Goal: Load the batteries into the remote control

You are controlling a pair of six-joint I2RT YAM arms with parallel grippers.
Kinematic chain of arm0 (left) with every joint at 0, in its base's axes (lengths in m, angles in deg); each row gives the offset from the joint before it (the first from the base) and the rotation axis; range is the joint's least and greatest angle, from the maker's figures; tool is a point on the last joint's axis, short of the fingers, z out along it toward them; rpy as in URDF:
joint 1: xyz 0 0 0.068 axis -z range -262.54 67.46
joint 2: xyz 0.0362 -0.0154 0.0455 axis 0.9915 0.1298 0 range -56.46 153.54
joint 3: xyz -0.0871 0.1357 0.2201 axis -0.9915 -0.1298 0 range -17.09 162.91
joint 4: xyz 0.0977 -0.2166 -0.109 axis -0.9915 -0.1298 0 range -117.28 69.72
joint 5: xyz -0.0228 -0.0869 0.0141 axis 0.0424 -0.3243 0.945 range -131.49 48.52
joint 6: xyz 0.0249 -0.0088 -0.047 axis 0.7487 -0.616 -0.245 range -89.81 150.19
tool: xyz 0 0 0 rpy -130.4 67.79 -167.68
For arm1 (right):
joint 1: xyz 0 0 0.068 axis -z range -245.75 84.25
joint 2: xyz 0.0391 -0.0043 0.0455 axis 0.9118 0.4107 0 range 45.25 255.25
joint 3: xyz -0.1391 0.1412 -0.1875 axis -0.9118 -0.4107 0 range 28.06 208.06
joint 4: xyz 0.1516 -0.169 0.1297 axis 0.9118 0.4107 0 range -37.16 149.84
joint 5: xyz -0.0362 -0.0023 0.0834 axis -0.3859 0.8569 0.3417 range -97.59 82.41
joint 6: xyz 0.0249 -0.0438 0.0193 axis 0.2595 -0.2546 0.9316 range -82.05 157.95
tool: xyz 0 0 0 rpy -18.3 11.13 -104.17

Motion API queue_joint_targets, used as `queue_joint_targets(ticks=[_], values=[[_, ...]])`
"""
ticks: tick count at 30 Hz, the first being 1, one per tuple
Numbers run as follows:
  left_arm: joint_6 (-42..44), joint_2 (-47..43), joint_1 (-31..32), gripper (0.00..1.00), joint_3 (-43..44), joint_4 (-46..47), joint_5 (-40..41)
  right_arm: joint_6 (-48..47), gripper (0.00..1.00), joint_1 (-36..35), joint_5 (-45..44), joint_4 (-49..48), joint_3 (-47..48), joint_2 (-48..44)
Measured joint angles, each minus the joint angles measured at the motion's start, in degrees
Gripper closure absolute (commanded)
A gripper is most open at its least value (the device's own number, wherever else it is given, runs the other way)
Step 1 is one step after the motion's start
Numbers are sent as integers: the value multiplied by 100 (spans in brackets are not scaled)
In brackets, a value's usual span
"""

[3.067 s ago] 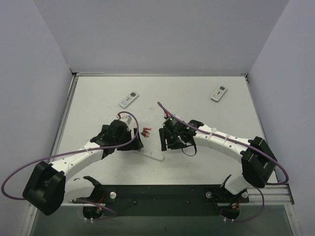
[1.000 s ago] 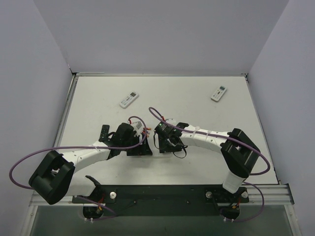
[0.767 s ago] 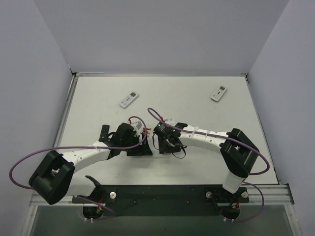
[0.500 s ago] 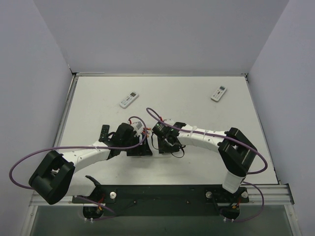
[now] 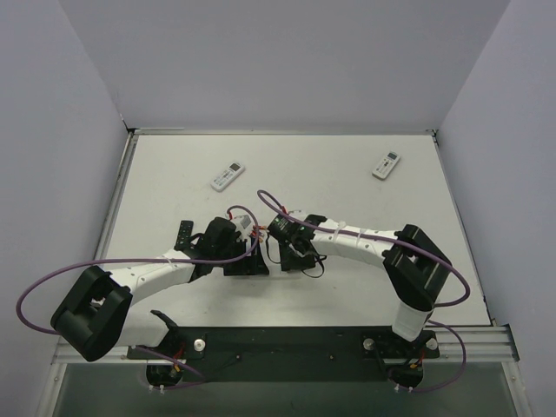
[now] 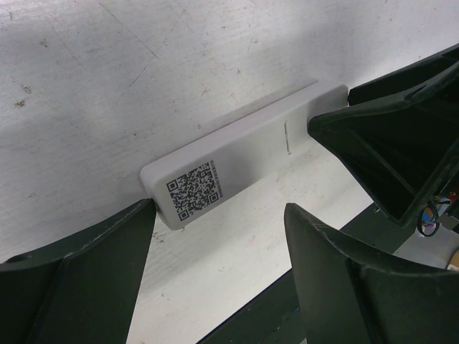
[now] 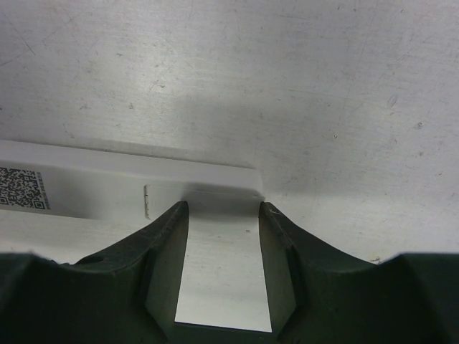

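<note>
I judge the task barely begun. The remote (image 6: 237,154) lies back-up. My left claw (image 6: 219,215) gapes wide and empty, with the remote's label end just ahead of its fingertips. My right claw (image 7: 219,208), fingers narrowly parted, rests its tips on the battery cover (image 7: 208,183), which still looks seated. The batteries (image 5: 258,233) lie loose just beyond both claws, none loaded.

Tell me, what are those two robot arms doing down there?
Both arms are bent over a white remote lying sticker side up in the middle of the table. The right pincer has its tips at the end with the battery lid, which looks shut. The left pincer hangs open over the sticker end. Little red batteries lie next to the pincers, not loaded yet. Two more remotes lie farther back.
</note>
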Motion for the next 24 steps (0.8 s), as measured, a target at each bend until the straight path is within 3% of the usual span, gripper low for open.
queue_joint_targets(ticks=[16,24], values=[[61,44,0,18,0,4,-103,-90,62,-155,190,35,332,236],[55,44,0,18,0,7,-133,-85,61,-225,-238,125,328,4]])
